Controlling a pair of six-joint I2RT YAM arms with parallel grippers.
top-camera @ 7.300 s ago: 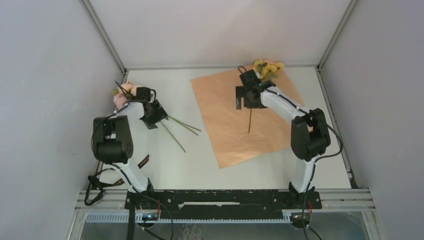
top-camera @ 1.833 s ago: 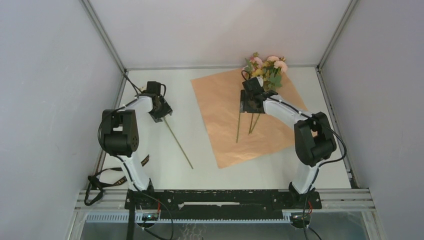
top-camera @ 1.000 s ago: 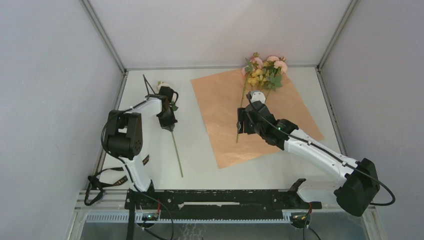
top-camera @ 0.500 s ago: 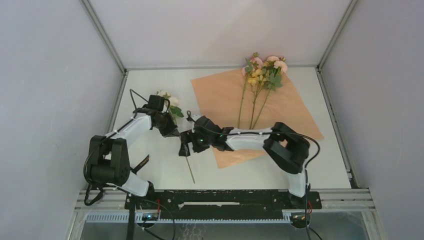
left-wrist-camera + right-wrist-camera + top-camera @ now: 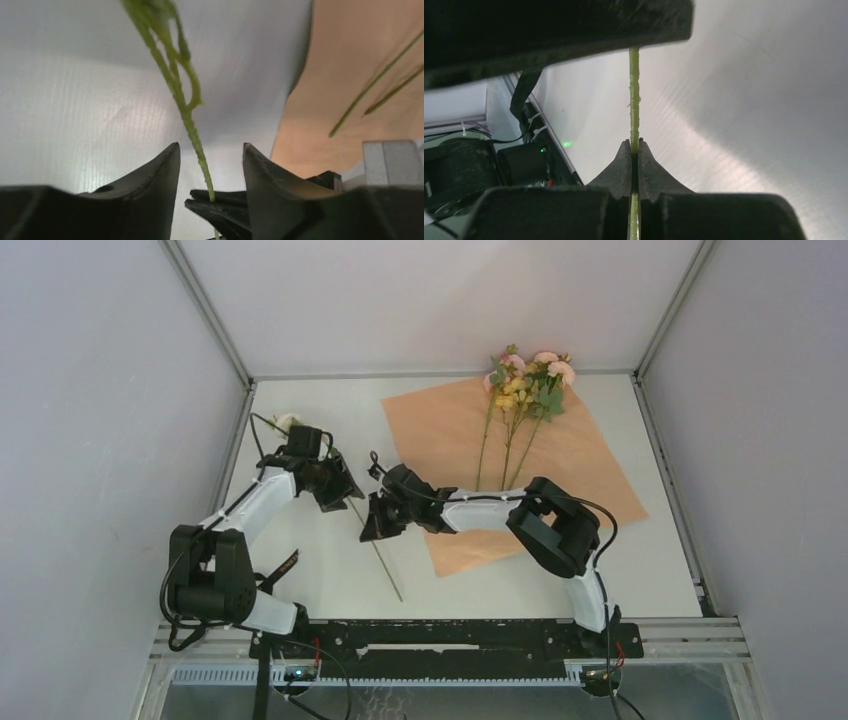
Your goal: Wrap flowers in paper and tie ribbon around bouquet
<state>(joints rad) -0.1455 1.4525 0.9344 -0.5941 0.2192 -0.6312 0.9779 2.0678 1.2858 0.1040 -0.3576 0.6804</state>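
Observation:
One flower stem (image 5: 386,568) with a whitish bloom (image 5: 285,422) hangs left of the paper. My right gripper (image 5: 371,527) is shut on its thin green stalk (image 5: 634,100), which runs straight up between the pads (image 5: 624,160). My left gripper (image 5: 340,492) stands open just above, with the stalk (image 5: 192,130) passing free between its fingers (image 5: 162,170). The right gripper's closed tips (image 5: 220,200) show below it. Three more flowers (image 5: 527,380) lie on the tan-orange paper (image 5: 580,460), blooms at its far corner. No ribbon that I can be sure of shows.
The paper lies flat across the right half of the white table (image 5: 300,570), one corner towards the front. A dark narrow strip (image 5: 287,563) and black cables (image 5: 200,595) lie by the left arm's base. Grey walls close in the table on three sides.
The right arm has swung left off the paper to the lone stem and shut on its stalk. The left gripper, shut on that stalk before, has opened.

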